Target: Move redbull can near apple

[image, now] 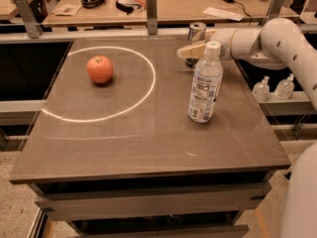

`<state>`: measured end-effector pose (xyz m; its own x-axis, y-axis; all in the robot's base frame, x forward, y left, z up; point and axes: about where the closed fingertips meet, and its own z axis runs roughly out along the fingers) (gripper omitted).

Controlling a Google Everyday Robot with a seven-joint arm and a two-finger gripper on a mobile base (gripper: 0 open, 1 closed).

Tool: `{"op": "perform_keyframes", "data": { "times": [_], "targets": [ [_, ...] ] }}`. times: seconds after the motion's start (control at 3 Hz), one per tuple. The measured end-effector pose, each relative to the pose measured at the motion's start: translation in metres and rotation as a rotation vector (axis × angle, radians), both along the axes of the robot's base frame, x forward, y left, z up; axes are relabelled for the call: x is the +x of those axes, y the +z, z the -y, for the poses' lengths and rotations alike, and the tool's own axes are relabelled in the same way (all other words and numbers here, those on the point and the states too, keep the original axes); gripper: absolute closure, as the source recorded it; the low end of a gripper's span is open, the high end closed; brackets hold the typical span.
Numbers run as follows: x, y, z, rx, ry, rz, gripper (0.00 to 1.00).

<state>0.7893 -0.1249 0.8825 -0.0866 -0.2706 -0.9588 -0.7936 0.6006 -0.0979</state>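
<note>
The redbull can (196, 32) stands upright near the far right edge of the table, with its silver upper part and dark base showing. My gripper (191, 49) reaches in from the right at the can, and its tan tip crosses in front of the can's lower part. The red-orange apple (100, 69) sits on the left half of the table, inside a bright ring of light and well to the left of the can.
A clear water bottle (205, 84) with a white cap stands just in front of the can and gripper. The brown table (148, 148) has its front edge close to me. Two small bottles (272, 87) sit on a shelf beyond the right edge. A cluttered desk lies behind.
</note>
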Motion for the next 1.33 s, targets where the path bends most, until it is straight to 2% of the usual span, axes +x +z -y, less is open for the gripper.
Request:
{"op": "perform_keyframes", "data": {
  "times": [0.33,0.67,1.0,1.33],
  "targets": [
    [0.001,0.001,-0.001,-0.003,0.024,0.005,0.49],
    [-0.009,0.005,0.004,-0.016,0.053,-0.007,0.72],
    [-0.027,0.017,0.019,-0.020,0.077,-0.013,0.95],
    [-0.050,0.034,0.041,-0.027,0.085,-0.016,1.00]
  ]
}}
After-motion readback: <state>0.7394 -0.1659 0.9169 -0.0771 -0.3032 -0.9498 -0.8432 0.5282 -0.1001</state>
